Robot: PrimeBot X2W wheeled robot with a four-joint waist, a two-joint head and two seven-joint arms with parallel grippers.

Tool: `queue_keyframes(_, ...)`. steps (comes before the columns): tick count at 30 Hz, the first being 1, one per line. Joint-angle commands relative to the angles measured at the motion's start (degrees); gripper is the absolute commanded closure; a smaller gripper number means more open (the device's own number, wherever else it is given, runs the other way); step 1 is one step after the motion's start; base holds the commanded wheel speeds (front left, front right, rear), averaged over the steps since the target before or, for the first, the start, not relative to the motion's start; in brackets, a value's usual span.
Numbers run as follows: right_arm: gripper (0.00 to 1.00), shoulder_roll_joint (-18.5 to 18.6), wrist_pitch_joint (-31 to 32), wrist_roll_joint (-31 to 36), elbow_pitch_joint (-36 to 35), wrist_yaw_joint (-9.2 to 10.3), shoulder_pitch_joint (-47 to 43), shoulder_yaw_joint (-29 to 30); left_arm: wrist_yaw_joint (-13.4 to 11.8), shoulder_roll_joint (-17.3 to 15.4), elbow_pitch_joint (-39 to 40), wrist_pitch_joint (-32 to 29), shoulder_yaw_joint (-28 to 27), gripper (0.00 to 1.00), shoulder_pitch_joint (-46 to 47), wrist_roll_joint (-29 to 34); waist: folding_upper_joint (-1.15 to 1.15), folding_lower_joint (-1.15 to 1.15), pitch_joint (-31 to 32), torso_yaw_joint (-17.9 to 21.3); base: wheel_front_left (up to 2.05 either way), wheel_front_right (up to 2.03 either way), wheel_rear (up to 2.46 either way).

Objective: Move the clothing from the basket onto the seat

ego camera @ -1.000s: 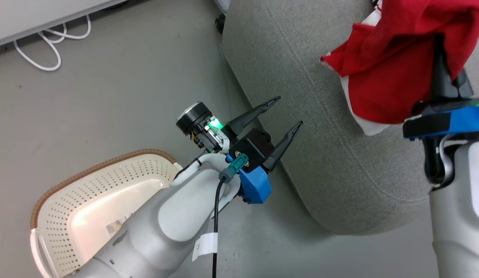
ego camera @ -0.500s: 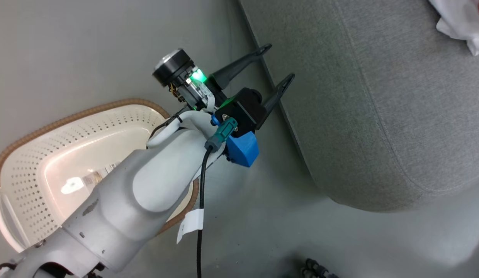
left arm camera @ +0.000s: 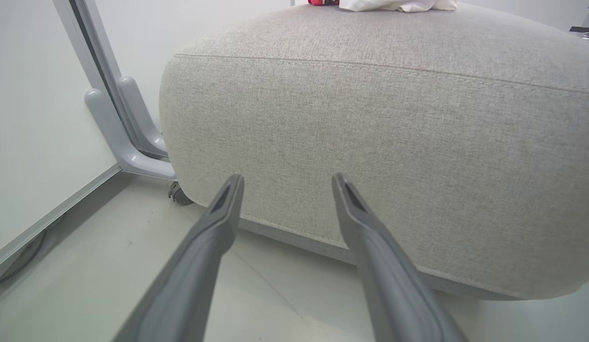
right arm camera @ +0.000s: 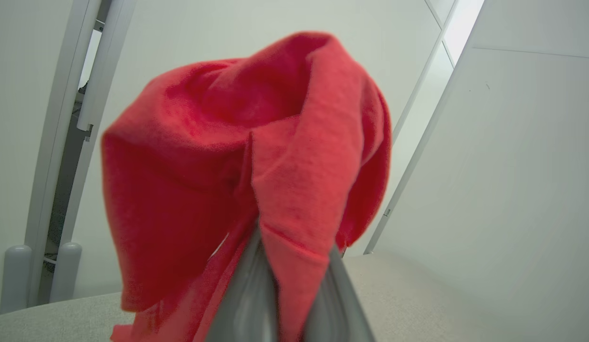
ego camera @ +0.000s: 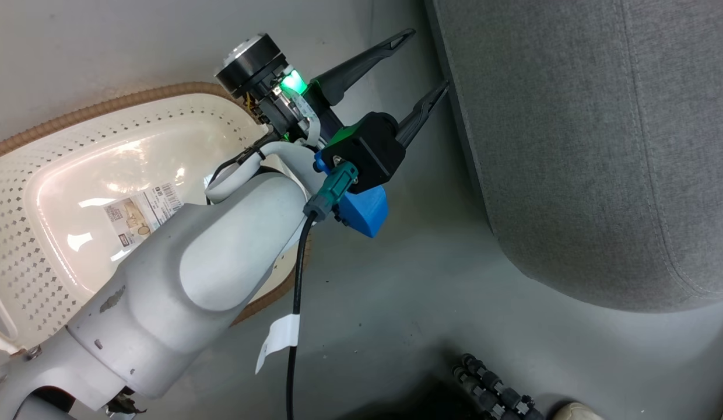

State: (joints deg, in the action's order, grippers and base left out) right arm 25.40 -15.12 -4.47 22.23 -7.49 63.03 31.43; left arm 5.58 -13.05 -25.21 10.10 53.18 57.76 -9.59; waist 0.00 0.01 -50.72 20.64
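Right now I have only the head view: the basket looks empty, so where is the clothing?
Observer: The right tool is shut on a red garment, which drapes over its fingers.
Operator: Is it near the seat?
Observer: The grey seat shows just beneath the garment in the right wrist view.
Operator: Is anything already on the seat?
Observer: Yes, a white cloth with a bit of red beside it lies on the seat's top, at the far edge in the left wrist view.
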Motion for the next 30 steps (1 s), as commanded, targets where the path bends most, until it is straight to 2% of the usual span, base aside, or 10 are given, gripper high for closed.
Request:
queue_keyframes(1, 1.0, -1.2, 0.0, 0.7, 1.7, -0.01, -1.5, 0.5, -0.4, -0.6, 0.6, -0.2, 0.2, 0.0, 0.9, 0.0, 0.0, -0.01, -0.8, -0.4, 0.0, 0.0, 0.0)
queue_keyframes(10, 1.0, -6.5, 0.0, 3.8, 11.3, -0.01, -5.1, 3.9, -0.8, -1.3, 2.3, -0.8, 0.5, 0.0, 1.0, -0.4, 0.0, -0.01, -2.0, -1.3, 0.0, 0.0, 0.0)
queue_keyframes(14, 1.0, -7.4, 0.0, 4.5, 15.5, -0.01, -5.6, 5.0, -1.0, -1.6, 2.7, -0.9, 0.6, 0.0, 1.1, -0.5, 0.0, -0.01, -2.3, -1.4, 0.0, 0.0, 0.0)
queue_keyframes(18, 1.0, -7.6, 0.0, 4.3, 16.3, -0.01, -5.2, 5.4, -1.2, -2.1, 2.7, -1.0, 0.7, 0.0, 0.9, -0.9, 0.0, -0.01, -1.9, -1.2, 0.0, 0.0, 0.0)
queue_keyframes(19, 0.53, -7.6, 0.0, 4.0, 15.6, -0.01, -5.4, 5.7, -1.3, -2.0, 2.6, -0.9, 0.7, 0.0, 0.8, -1.0, 0.0, -0.01, -1.6, -1.1, 0.0, 0.0, 0.0)
queue_keyframes(20, 0.0, -7.7, 0.0, 3.7, 15.1, -0.01, -5.9, 5.9, -1.4, -1.8, 2.6, -0.7, 0.8, 0.0, 0.6, -1.0, 0.0, -0.01, -1.2, -1.2, 0.0, 0.0, 0.0)
queue_keyframes(30, 0.0, -10.7, 0.0, 1.2, 6.8, -0.01, -18.0, 6.9, -2.3, 0.4, 0.0, 2.4, 0.8, 0.0, -1.4, -2.8, 0.0, -0.01, 5.6, -1.3, 0.0, 0.0, 0.0)
